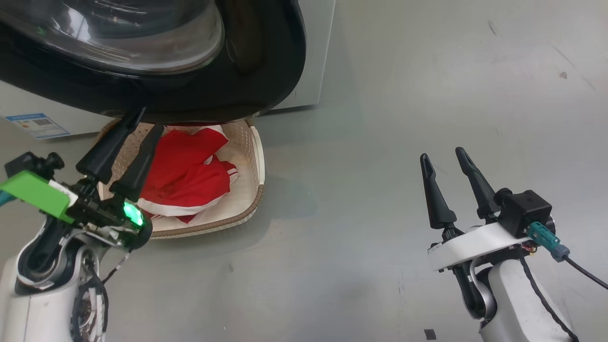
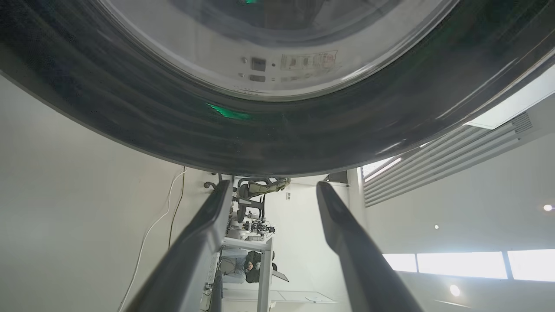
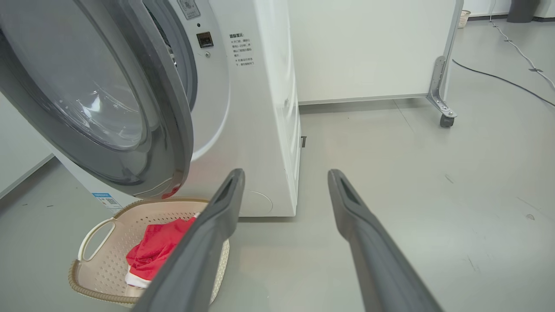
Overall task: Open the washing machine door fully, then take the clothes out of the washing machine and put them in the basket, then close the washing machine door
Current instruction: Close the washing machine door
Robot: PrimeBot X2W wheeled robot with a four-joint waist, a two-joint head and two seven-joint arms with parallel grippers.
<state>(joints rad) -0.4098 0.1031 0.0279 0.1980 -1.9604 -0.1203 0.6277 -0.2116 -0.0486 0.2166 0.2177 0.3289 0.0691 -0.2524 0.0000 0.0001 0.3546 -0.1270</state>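
Seeing my left gripper (image 1: 148, 122) spread beside the basket (image 1: 259, 156) holding the clothes (image 1: 190, 175); right gripper (image 1: 442, 154) spread too, well apart from it.

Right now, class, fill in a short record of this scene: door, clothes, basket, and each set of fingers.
washing machine door: open, hanging over the basket
clothes: red and white, in the basket
basket: on the floor by the washing machine
left fingers: apart, empty, tips near the door's ring
right fingers: apart, empty, above the floor
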